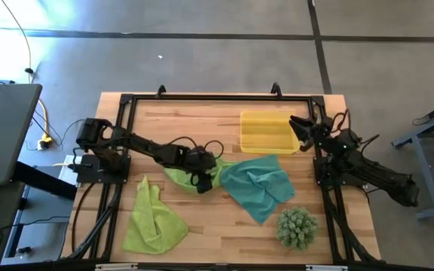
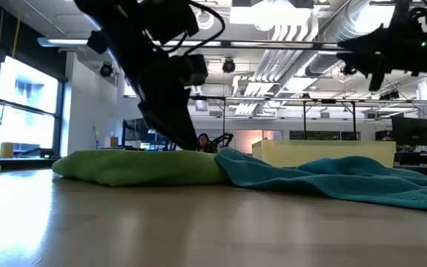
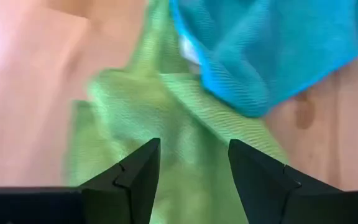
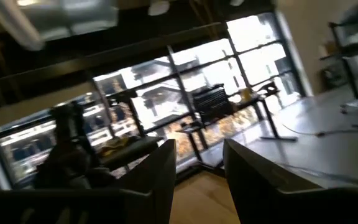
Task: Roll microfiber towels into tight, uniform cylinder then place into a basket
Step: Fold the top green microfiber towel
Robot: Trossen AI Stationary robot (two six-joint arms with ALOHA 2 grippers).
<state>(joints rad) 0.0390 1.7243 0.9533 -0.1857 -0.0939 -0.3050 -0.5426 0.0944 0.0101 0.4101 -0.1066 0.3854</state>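
A crumpled lime-green towel (image 1: 178, 176) lies on the table's middle, and it also shows in the low view (image 2: 139, 167). A teal towel (image 1: 261, 185) lies spread to its right, with one corner over the green towel's edge (image 3: 229, 87). A second lime-green towel (image 1: 153, 220) lies bunched near the front left. The yellow tray (image 1: 266, 132) stands at the far right. My left gripper (image 3: 191, 168) is open, pointing down over the middle green towel (image 3: 166, 118). My right gripper (image 1: 298, 128) is open and empty (image 4: 197, 168), raised by the tray's right wall. My left gripper stands open over the middle green towel, its fingers (image 3: 138, 177) coming from above. In the low view its tip (image 2: 190, 145) reaches the towel's top, but I cannot tell whether it touches the cloth.
A spiky green ball-shaped plant (image 1: 296, 227) stands at the front right, near the teal towel. A black frame (image 1: 217, 96) runs around the table's far and side edges. Bare wood shows at the front middle (image 1: 224, 233).
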